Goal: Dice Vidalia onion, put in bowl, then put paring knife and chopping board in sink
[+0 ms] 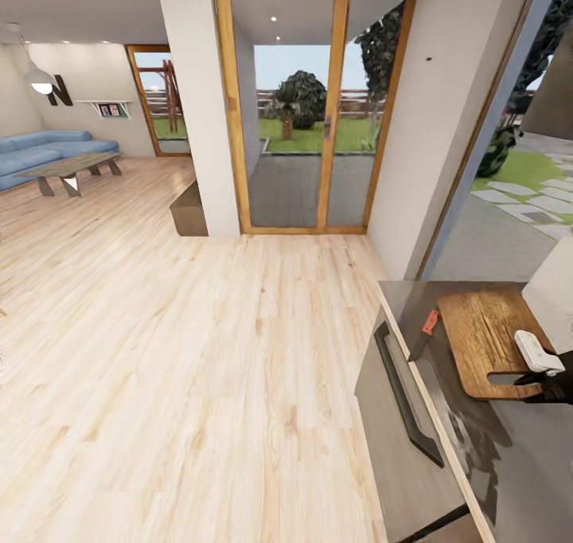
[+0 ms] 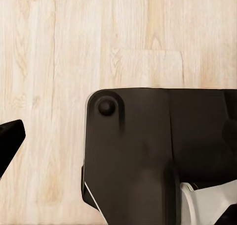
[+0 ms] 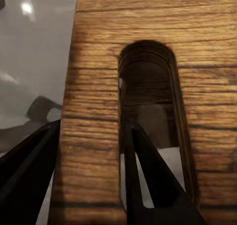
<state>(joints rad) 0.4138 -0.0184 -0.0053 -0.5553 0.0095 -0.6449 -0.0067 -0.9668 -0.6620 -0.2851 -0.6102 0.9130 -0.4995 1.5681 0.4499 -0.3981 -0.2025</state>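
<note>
Right gripper on the chopping board at the countertop's end

The grey countertop [image 1: 509, 463] carries the chopping board [image 1: 485, 332], with the paring knife [image 1: 425, 333] lying just beside it. The right gripper [image 3: 91, 173] straddles the board's handle end, one finger through the slot, clamped on it. The left gripper [image 2: 10, 141] hangs over wooden floor [image 1: 159, 352]; its state I cannot tell.

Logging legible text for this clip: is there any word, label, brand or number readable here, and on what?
"N": a large dark letter on the far living-room wall.
Small framed pictures on the shelf beside it: too small to read.
Chopping board, knife, countertop: no markings.
</note>
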